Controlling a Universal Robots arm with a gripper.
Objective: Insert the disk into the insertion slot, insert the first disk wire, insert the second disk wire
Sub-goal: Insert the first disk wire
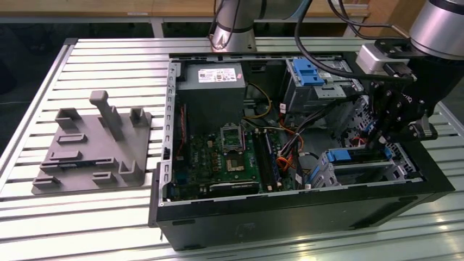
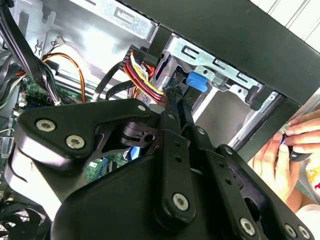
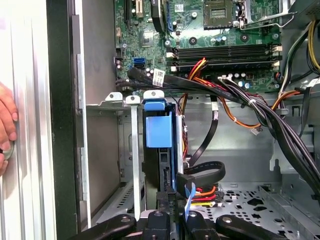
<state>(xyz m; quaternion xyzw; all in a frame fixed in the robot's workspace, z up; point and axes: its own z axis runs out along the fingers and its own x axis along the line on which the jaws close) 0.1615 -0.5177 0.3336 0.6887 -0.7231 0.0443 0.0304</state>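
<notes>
A: Claw (image 2: pixel 175 100) first. How is it set?
B: Fingers pinched together, and to my eye they're clamped on a black plug (image 2: pixel 172 92), right where the red and yellow wires (image 2: pixel 142 75) end.
A: And the disk?
B: The disk (image 3: pixel 159 131) sits down in the slot (image 3: pixel 134 160), blue handle showing at the mouth, directly ahead of the claw in the first wrist view. In the exterior view the slot is at the end of the case (image 1: pixel 290 217) on that view's right, with the claw hanging just above it.
A: So step one's done?
B: I'd call it done. The wires, no. The plug is close beside the disk, but I can't tell whether it's seated. A black cable (image 3: pixel 202 172) with a blue tab lies loose just beside the claw.
A: Anyone about?
B: A person's hand (image 2: pixel 295 137) rests just outside the case.
</notes>
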